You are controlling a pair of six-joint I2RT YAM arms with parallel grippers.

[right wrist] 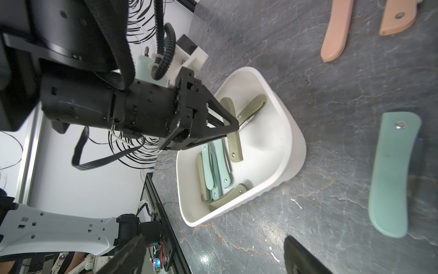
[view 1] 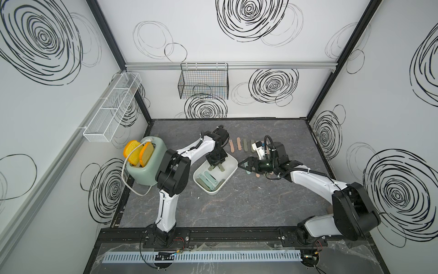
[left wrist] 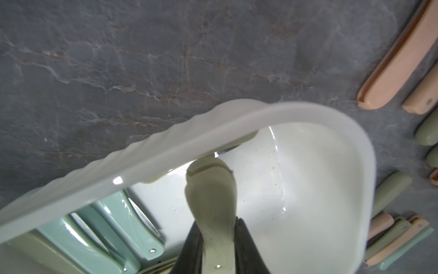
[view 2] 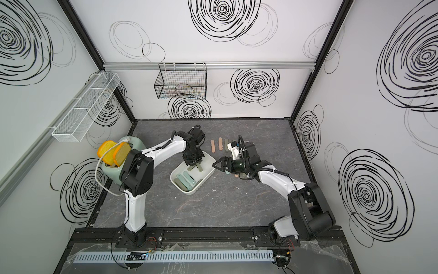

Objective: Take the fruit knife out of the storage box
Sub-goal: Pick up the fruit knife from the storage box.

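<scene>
Extraction in hand: the left gripper (right wrist: 233, 129), pinched on an olive fruit knife (right wrist: 234, 146) inside the storage box (right wrist: 296, 132) at mid-tabletop, should next lift it clear of the rim; the right gripper (view 1: 241, 163) hangs wide open beside the box.

White wall panels (view 1: 213, 47) with black scribbled spirals. Dark grey veined tabletop (view 1: 237, 201). Black wire basket (view 1: 203, 81) hangs on back wall; white mesh basket (view 1: 112, 108) on side wall.
</scene>
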